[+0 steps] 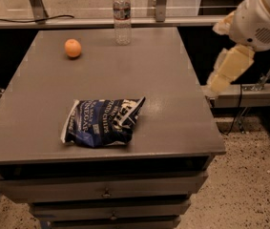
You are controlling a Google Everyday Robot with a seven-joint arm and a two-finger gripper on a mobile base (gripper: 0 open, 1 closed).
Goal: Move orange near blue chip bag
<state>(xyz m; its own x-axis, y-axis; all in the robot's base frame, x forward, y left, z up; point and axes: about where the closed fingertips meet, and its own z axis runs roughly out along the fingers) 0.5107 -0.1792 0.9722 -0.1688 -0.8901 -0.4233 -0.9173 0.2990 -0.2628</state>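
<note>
The orange sits on the grey table at its far left. The blue chip bag lies crumpled near the table's front edge, left of centre, well apart from the orange. My arm hangs off the table's right side. The cream-coloured gripper is beside the right edge, above the floor gap, far from both the orange and the bag, and it holds nothing that I can see.
A clear plastic water bottle stands upright at the table's far edge, right of the orange. Drawers are below the tabletop. A metal rail and posts run behind the table. A ledge stands at the right.
</note>
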